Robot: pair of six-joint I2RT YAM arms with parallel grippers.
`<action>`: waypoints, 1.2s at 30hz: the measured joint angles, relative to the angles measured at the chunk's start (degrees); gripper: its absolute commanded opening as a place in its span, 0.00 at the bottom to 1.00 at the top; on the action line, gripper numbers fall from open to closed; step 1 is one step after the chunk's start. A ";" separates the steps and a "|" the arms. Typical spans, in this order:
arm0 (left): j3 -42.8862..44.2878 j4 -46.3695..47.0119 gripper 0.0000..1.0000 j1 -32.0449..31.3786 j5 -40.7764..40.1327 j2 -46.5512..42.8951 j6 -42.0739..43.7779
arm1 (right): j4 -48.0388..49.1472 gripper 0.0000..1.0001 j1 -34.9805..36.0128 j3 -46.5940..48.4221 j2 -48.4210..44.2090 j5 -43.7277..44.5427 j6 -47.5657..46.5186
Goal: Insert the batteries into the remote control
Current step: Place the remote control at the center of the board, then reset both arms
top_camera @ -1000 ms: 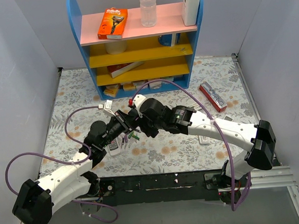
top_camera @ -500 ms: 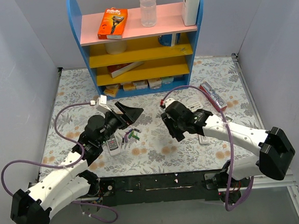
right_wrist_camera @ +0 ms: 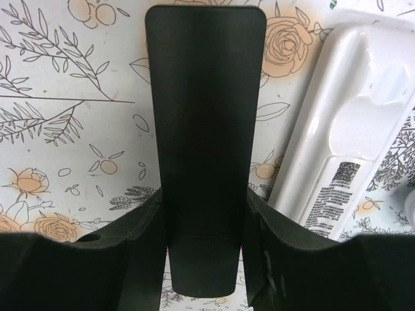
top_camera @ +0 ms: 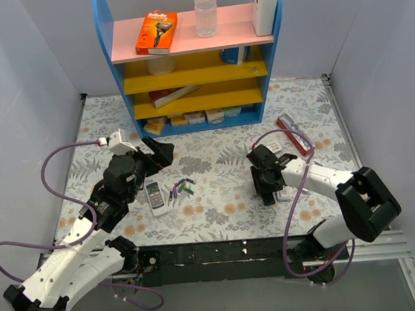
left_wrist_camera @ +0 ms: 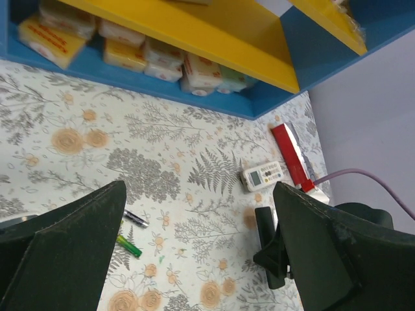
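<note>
Both arms have drawn apart from their meeting over the middle of the surface (top_camera: 218, 215). My left tool (top_camera: 158, 153) has pulled back toward the left edge, and my right tool (top_camera: 266, 186) has swung out toward the right edge.

My right tool is clamped on the black remote (right_wrist_camera: 204, 116), a finger pressing each long side. The remote is held roughly level along the surface, close beside a white remote (right_wrist_camera: 337, 149) lying face down. I cannot tell whether the black one touches the surface.

My left tool is spread wide and holds nothing. It hangs above the surface, aimed toward the far right corner.

The batteries (top_camera: 181, 189) lie in a small loose cluster near the middle, between my two tools and touched by neither. A grey remote (top_camera: 155, 199) lies just left of them, and a red box (top_camera: 294, 134) lies toward the right edge.

At the far edge stands the blue shelf (top_camera: 101, 35). Its top board carries an orange razor pack (top_camera: 156, 32), a clear bottle (top_camera: 206, 11) and a white container (top_camera: 265, 7). Its bottom level holds a row of small packets (left_wrist_camera: 130, 52).

My left arm reaches forward with its elbow low. My right arm is folded with its wrist bent downward.
</note>
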 measured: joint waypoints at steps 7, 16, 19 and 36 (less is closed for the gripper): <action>4.22 -5.14 0.98 0.00 -5.05 -2.86 5.35 | 2.05 0.68 -0.42 -1.14 -0.11 -0.04 2.60; 9.97 -8.35 0.98 0.00 -13.75 -5.70 12.48 | -0.63 0.78 -0.46 1.01 -6.69 1.64 2.43; 12.33 -8.68 0.98 0.00 -16.92 -6.40 15.19 | -1.64 0.81 -0.50 5.38 -12.61 4.59 1.33; 20.26 0.81 0.98 0.00 -27.76 -13.00 32.30 | 6.73 0.91 -0.85 16.79 -48.94 27.08 -15.65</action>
